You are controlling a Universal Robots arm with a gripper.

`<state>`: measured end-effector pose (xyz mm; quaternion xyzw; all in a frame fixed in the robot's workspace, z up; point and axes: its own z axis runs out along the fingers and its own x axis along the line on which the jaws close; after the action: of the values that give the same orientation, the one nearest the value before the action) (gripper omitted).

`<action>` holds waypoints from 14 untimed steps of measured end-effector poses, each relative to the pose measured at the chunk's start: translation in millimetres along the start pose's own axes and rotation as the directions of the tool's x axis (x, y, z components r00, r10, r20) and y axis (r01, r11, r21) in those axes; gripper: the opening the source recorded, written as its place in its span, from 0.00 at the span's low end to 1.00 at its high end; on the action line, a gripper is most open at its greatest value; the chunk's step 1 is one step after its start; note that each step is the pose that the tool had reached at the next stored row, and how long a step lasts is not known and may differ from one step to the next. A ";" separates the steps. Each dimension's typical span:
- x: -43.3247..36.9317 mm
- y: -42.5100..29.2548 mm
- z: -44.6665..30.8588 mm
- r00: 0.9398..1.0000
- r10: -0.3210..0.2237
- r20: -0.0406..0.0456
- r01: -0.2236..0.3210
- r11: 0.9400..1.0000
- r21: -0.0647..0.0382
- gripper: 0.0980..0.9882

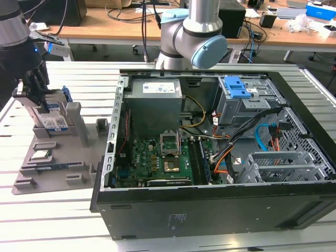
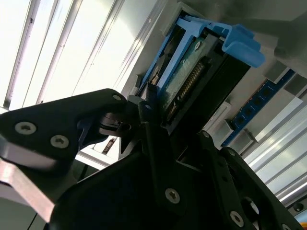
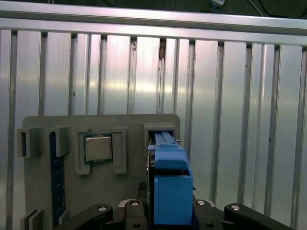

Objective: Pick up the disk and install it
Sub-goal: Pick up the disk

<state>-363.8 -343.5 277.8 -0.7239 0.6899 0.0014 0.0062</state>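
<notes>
Second wrist view: fingers clamp disk, upright in slot of grey tray (first wrist view). You lift straight, grip square, blue carrier clear of slot walls.

The gripper is down on the top of the disk, which stands upright in a grey fixture plate at the exterior view's left. Just beside the plate lies an open computer case.
</notes>
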 end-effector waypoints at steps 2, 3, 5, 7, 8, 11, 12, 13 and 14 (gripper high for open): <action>0.0 0.0 0.1 1.000 0.000 0.000 0.000 1.000 0.000 0.30; 0.0 0.0 0.1 1.000 0.000 0.000 0.000 1.000 0.000 0.30; 0.0 0.0 0.2 1.000 0.000 0.000 0.000 1.000 0.000 0.30; 0.0 0.0 0.2 1.000 0.000 0.000 0.000 1.000 0.000 0.30; 0.0 -0.1 -0.4 1.000 0.000 0.000 0.000 1.000 0.000 0.30; -0.2 -0.1 -5.1 1.000 0.000 0.000 0.000 1.000 0.000 0.30; -0.2 -0.1 -6.8 1.000 0.000 0.000 0.000 1.000 0.000 0.30; -0.4 -0.1 -10.2 1.000 0.000 0.000 0.000 1.000 0.000 0.30; -0.5 -0.1 -12.7 1.000 0.000 0.000 0.000 1.000 0.000 0.30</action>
<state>-363.8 -343.2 290.5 -0.7239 0.6899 0.0013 0.0061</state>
